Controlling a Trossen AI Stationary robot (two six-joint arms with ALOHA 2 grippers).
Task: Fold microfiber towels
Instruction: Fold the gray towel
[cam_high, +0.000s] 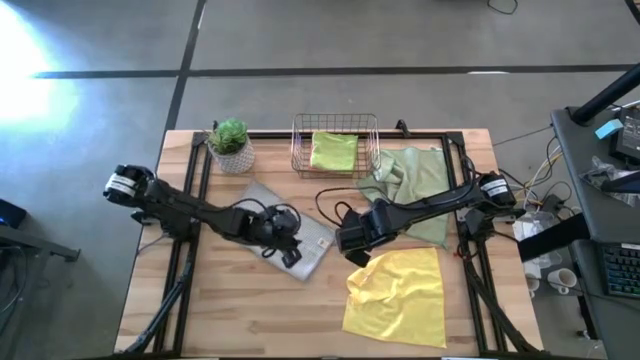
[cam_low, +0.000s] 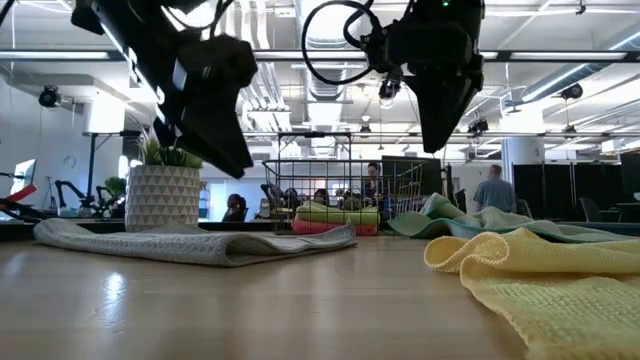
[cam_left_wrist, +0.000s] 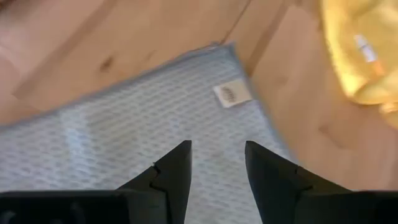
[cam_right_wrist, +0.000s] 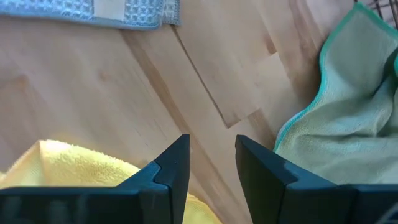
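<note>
A: What carries the towels, and what lies beyond?

B: A pale wooden worktop (cam_high: 230, 300) with a dark frame, standing on a grey concrete floor (cam_high: 330, 40). From the low view the room behind is a wide hall with bright ceiling lights, and people stand far off.

A: And on the worktop itself?

B: A potted plant (cam_high: 231, 146) in a white pot at the far side, and beside it a copper wire basket (cam_high: 335, 148) holding the lime green towel (cam_high: 333, 151), with a strip of the hot pink towel (cam_low: 322, 227) under it in the low view.

A: Where is the grey towel?

B: The grey towel (cam_left_wrist: 124, 143) lies folded flat directly beneath the left gripper (cam_left_wrist: 217, 163), whose fingers (cam_left_wrist: 177, 171) hang parted above it, grasping nothing; its label corner sits just ahead of the tips.

A: The right side?

B: The right gripper (cam_right_wrist: 211, 158) hovers with its fingers (cam_right_wrist: 174, 165) released and empty, over bare wood. The crumpled yellow towel (cam_high: 397, 295) lies just beside one finger, the pale sage green towel (cam_high: 415, 185) near the other.
</note>
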